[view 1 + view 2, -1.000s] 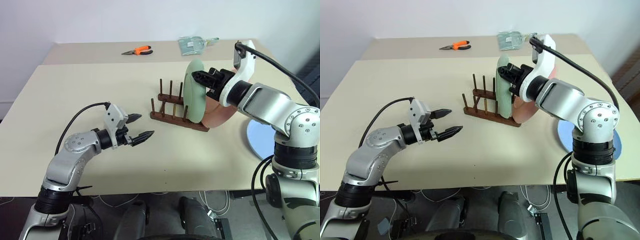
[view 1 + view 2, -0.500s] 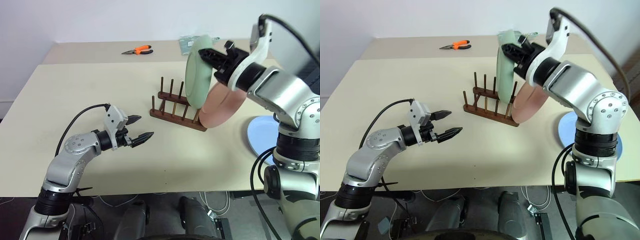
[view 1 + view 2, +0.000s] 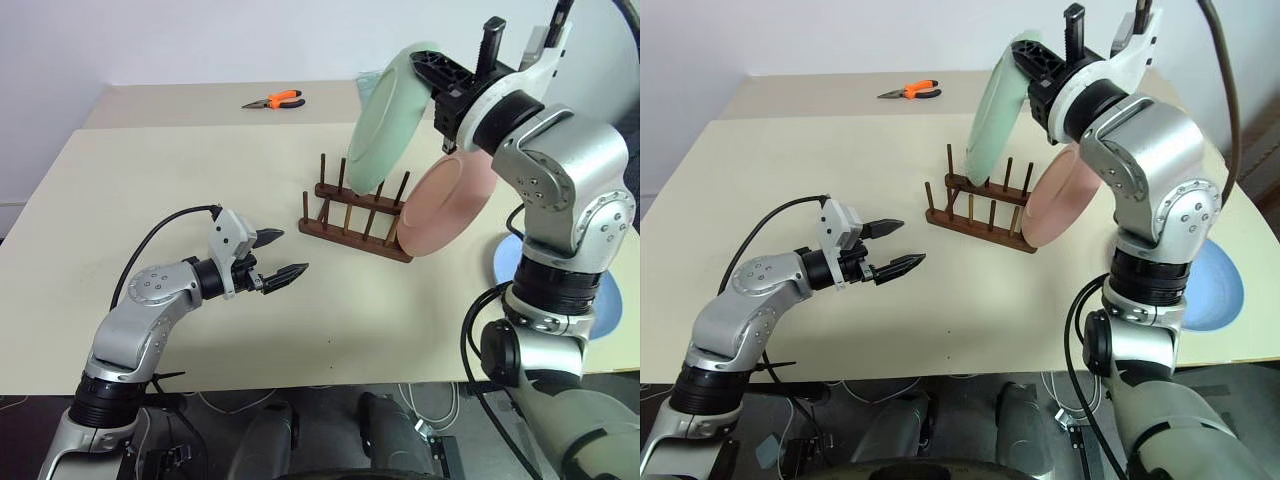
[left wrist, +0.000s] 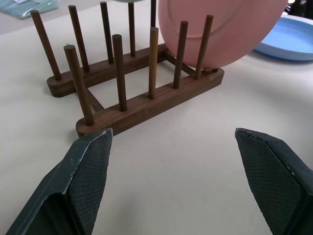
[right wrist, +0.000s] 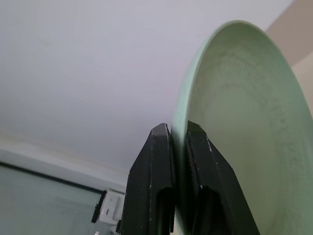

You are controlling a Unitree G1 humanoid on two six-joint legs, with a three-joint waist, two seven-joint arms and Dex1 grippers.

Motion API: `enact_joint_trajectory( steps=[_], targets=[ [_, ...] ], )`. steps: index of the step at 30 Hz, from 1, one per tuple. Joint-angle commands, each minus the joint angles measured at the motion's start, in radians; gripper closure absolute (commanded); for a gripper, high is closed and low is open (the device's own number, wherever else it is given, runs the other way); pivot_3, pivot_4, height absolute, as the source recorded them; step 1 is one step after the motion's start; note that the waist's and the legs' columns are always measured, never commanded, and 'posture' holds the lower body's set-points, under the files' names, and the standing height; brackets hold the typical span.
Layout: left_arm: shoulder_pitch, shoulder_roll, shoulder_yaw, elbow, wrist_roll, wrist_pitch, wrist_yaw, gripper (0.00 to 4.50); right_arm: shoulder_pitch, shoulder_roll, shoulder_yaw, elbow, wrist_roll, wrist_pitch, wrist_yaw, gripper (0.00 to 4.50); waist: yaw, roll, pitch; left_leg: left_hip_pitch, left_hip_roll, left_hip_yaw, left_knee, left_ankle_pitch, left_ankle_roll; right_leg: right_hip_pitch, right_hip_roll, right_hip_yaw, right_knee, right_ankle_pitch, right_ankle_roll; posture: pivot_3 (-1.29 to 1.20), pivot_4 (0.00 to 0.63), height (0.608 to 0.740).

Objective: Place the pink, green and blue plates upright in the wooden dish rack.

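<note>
My right gripper (image 3: 436,68) is shut on the rim of the green plate (image 3: 385,120) and holds it tilted in the air above the wooden dish rack (image 3: 350,228). In the right wrist view both fingers (image 5: 157,152) pinch the plate's edge. The pink plate (image 3: 450,205) stands on edge at the rack's right end, leaning on the pegs. The blue plate (image 3: 1215,290) lies flat on the table to the right of the rack. My left gripper (image 3: 290,252) hovers open and empty over the table, left of the rack and pointing at it.
Orange-handled pliers (image 3: 275,100) lie on the far table. A teal packet (image 4: 24,7) lies behind the rack. The table's front edge (image 3: 300,385) runs just below my left arm.
My right gripper has lifted the green plate from beside the pink plate to above the rack and rolled it to a slant. The left arm has stayed still.
</note>
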Motion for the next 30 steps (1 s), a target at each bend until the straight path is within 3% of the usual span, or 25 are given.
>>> enact_joint_trajectory(
  steps=[1, 17, 25, 28, 30],
  targets=[
    [-0.016, 0.004, 0.002, -0.015, -0.002, -0.014, -0.007, 0.37, -0.003, 0.000, -0.012, -0.064, 0.014, -0.044, -0.036, 4.41, 0.000, 0.000, 0.000, 0.000, 0.000, 0.000, 0.000, 0.000, 0.000, 0.000, 0.000, 0.000, 0.000, 0.000, 0.000, 0.00, 0.150, 0.740],
    [-0.028, 0.000, -0.004, -0.012, 0.004, -0.008, -0.020, 0.37, 0.081, 0.004, 0.017, -0.088, -0.025, -0.083, -0.068, 4.41, -0.001, 0.000, 0.000, 0.000, 0.000, 0.001, 0.000, 0.000, 0.000, 0.000, 0.000, 0.000, 0.000, 0.000, 0.000, 0.00, 0.150, 0.740],
    [-0.021, -0.003, -0.004, -0.016, 0.006, -0.009, -0.016, 0.37, 0.080, 0.004, 0.053, -0.014, -0.104, -0.037, 0.016, 4.41, -0.001, 0.000, 0.000, 0.000, 0.000, 0.001, 0.000, 0.000, 0.000, 0.000, 0.000, 0.000, 0.000, 0.000, 0.000, 0.00, 0.150, 0.740],
    [-0.018, -0.002, -0.003, -0.018, 0.008, -0.008, -0.013, 0.37, 0.070, -0.023, 0.067, 0.019, -0.163, 0.006, 0.070, 3.43, -0.001, 0.000, 0.000, 0.000, 0.000, 0.001, 0.000, 0.000, 0.000, 0.000, 0.000, 0.000, 0.000, 0.000, 0.000, 0.00, 0.150, 0.740],
    [-0.013, -0.001, 0.002, -0.019, 0.009, -0.009, -0.009, 0.37, 0.055, -0.070, 0.087, 0.028, -0.234, 0.059, 0.125, 2.46, -0.001, 0.000, 0.000, 0.000, 0.000, 0.001, 0.000, 0.000, 0.000, 0.000, 0.000, 0.000, 0.000, 0.000, 0.000, 0.00, 0.150, 0.740]
  ],
)
